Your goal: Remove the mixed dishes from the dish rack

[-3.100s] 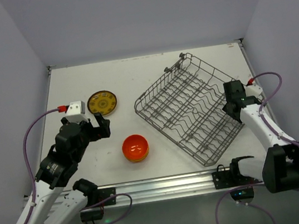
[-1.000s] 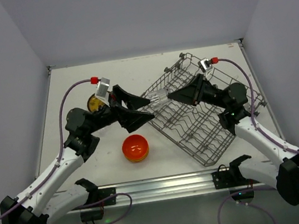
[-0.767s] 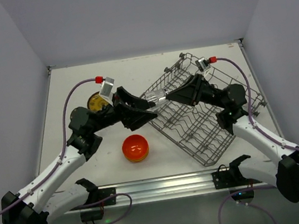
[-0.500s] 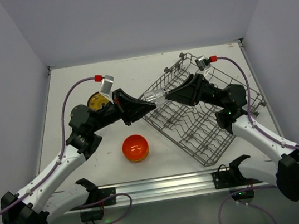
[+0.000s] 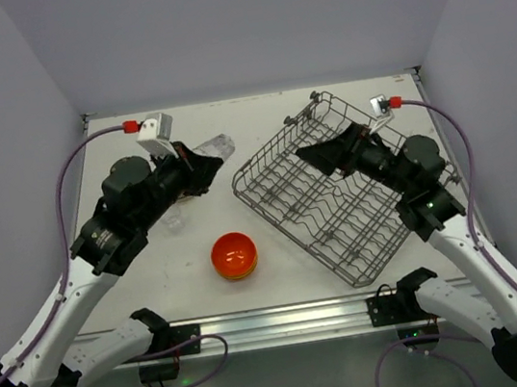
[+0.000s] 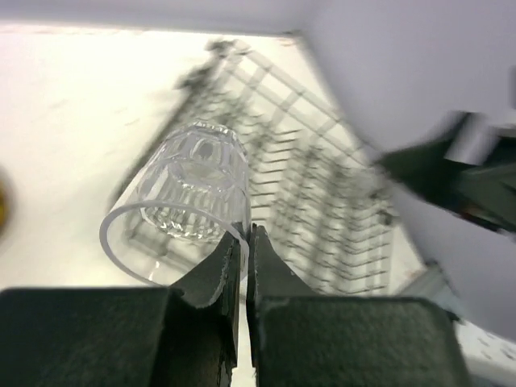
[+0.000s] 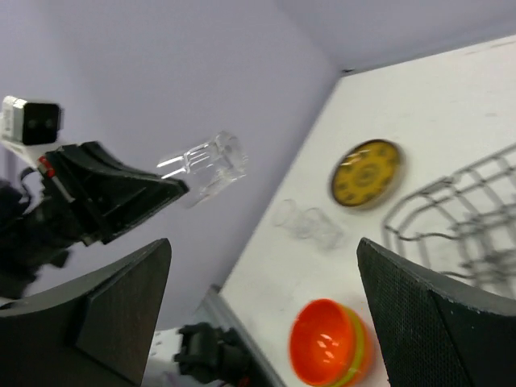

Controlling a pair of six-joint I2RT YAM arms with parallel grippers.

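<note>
**Inspector:** Top external view: the glass [image 5: 216, 147], half a second ago bridged between both claws over the dish rack [image 5: 336, 192], now hangs in the left claw [image 6: 243, 240] alone. It is pinched at its rim, above the far-left part of the bench [image 5: 257, 116].

**Clerk:** And the right claw [image 5: 306, 154]?

**Inspector:** Spread, empty, drawn back over the rack, which shows no dishes. Handover judged complete; set-down by the other glasses [image 5: 174, 224] remains.

**Clerk:** Surroundings?

**Inspector:** Off-white bench, plain lilac walls [image 5: 242, 21]; stacked bowls [image 5: 234, 256] toward the near edge.

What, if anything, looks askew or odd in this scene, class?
The dish rack sits skewed, diagonal to the edges of the table. The left end effector pinches a clear glass by its rim, holding it tipped sideways in the air.
</note>
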